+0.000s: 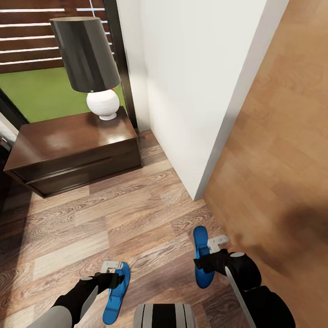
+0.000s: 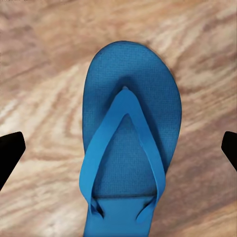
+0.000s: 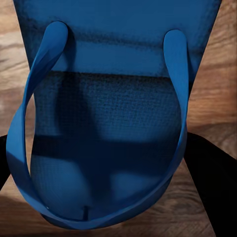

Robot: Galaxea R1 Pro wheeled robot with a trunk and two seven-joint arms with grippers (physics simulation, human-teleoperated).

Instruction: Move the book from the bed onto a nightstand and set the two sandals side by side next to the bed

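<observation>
Wood-grain floor [image 1: 114, 214] fills the lower part of the head view, with a white wall [image 1: 191, 82] rising at the middle and an orange-brown panel [image 1: 282, 136] to its right. A dark brown nightstand [image 1: 73, 150] with a glossy top stands at the upper left, against the wall's corner; a lamp [image 1: 93, 68] with a dark shade and round white base sits on its far right corner. Two blue sandals are near the robot, well apart from each other. The left sandal [image 1: 116, 296] lies just beside the left gripper [image 1: 111, 269], whose pale tip sits over the sandal's far end. The right sandal [image 1: 200, 259] is at the right gripper [image 1: 216, 246], which sits across its right edge.

In the left wrist view the left sandal [image 2: 131, 143] lies flat on the floor [image 2: 39, 74], straps up — the dark fingertips [image 2: 10, 153] show at both edges of the picture, spread wide with the sandal between them and not touching it, so these jaws are apart.

In the right wrist view the right sandal [image 3: 113, 123] is very close, its strap looping round the sole. Dark fingers [image 3: 212, 187] stand at both sides, right against the sandal's edges — whether the jaws are actually clamped on it I cannot tell.
</observation>
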